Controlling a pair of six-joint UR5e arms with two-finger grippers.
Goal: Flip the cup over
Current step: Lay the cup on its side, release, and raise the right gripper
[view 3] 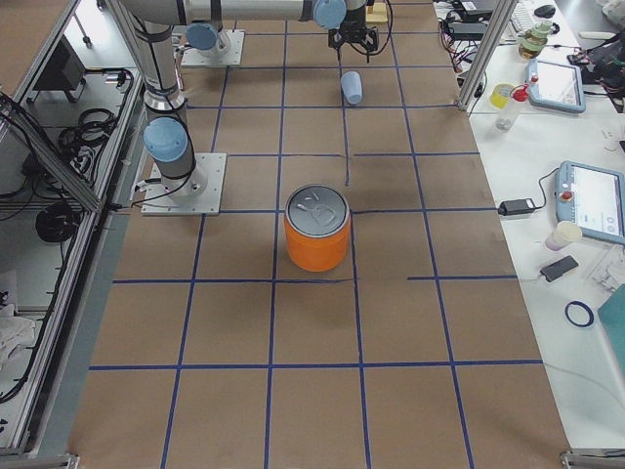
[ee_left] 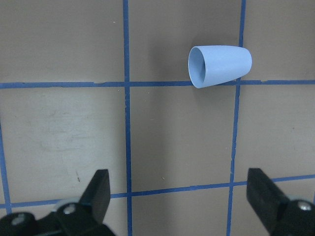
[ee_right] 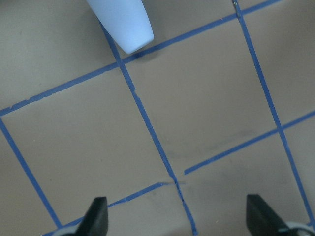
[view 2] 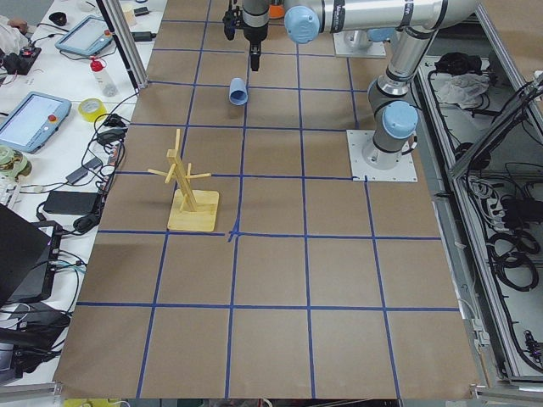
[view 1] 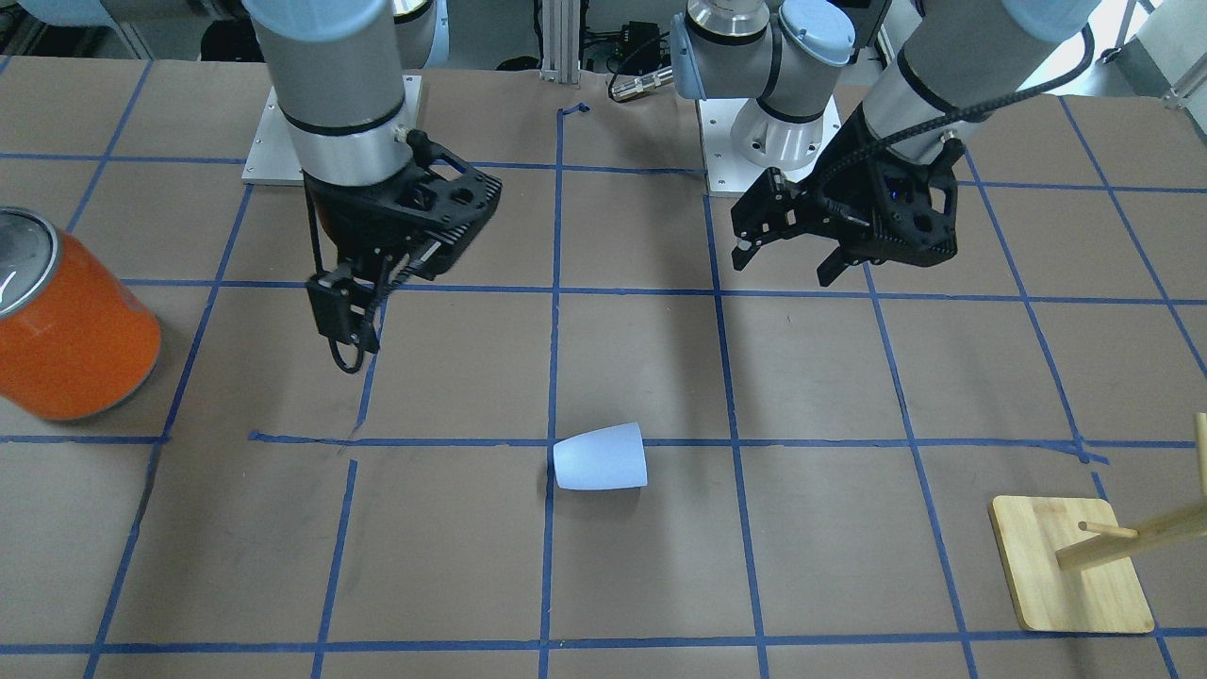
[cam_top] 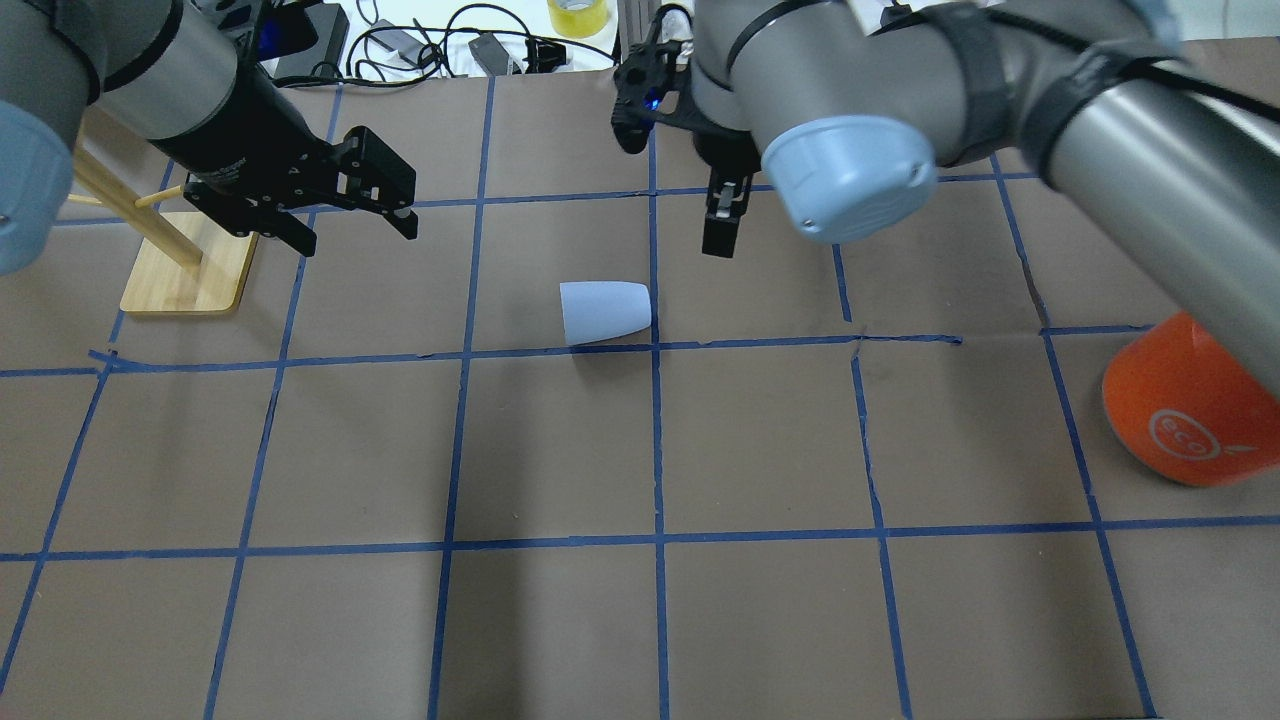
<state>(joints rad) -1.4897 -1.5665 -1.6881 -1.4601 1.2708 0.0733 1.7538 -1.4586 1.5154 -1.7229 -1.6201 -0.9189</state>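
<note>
Currently the cup [cam_top: 605, 312] lies on its side on the surface [cam_top: 760, 440], untouched. It sits between the two arms, lower than both and out ahead of their fingertips. The left gripper [cam_top: 352, 230] hangs above the surface with its fingers spread wide and nothing between them. In its wrist view the cup sits forward of the fingers and off toward one side, its open mouth turned across the picture. The right gripper [cam_top: 720, 235] also hovers with its fingers apart and empty. Its own camera catches only the cup's narrow closed end at the far edge, ahead and to one side.

The main risk is probably the cup's shape. It is smooth and tapered and rests on its curved wall, so a finger that touches one side first could set it rolling in an arc away from the gripper. If the fingers close across the taper, the cup may squirt out toward its narrow end. A shallow pinch near the rim could let it swing or drop while it is being turned upright.

Since the cup is off-centre for both grippers, a straight descent would likely miss it or clip it. If both arms reached in together, they could foul each other.
</note>
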